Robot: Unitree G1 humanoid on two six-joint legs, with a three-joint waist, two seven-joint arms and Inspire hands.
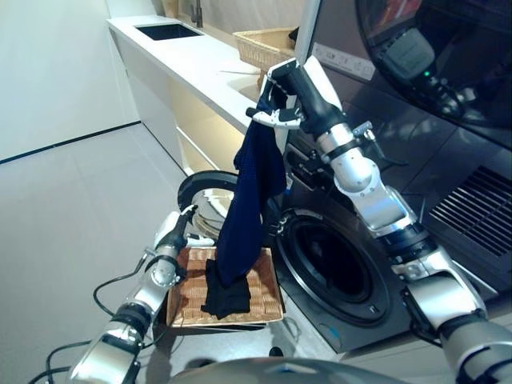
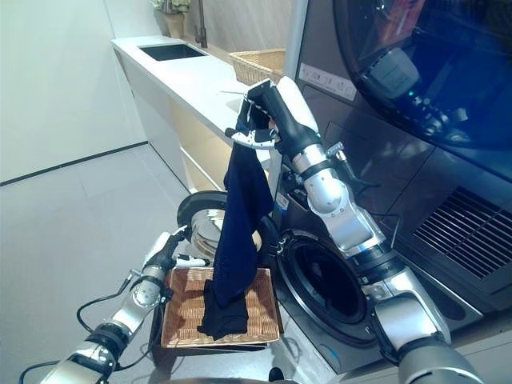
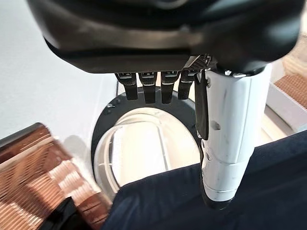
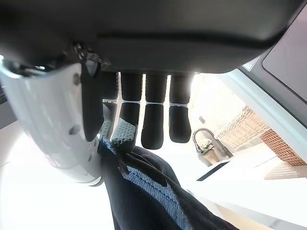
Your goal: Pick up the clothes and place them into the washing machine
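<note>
the left hand (image 1: 172, 232) sits low at the left, just above the near-left corner of the wicker basket (image 1: 188, 300) on the floor. its fingers (image 3: 149, 88) hang straight and relaxed and hold nothing; past them in the left wrist view lies the round glass of the washing machine door (image 1: 206, 210), swung open and standing upright behind the basket. the white-covered thumb (image 3: 229, 143) stands apart from the fingers, with dark blue cloth showing beyond it.

the basket is shallow and woven, and a small black garment (image 1: 226, 294) lies in it, near its middle.

above the basket hangs the dark blue garment (image 1: 250, 210), long and narrow, its lower end touching the black piece in the basket. its top end is pinched in the right hand (image 1: 282, 100), which is raised high in front of the washing machine; in the right wrist view the cloth (image 4: 144, 191) is caught between the white thumb and the curled fingers (image 4: 154, 122).

to the right stands the washing machine (image 1: 448, 184), dark grey, its round drum opening (image 1: 332, 264) low and open. behind the raised hand runs a white worktop (image 1: 192, 60) with a dark sink (image 1: 166, 31) and a second wicker basket (image 1: 264, 44) at its near end.
</note>
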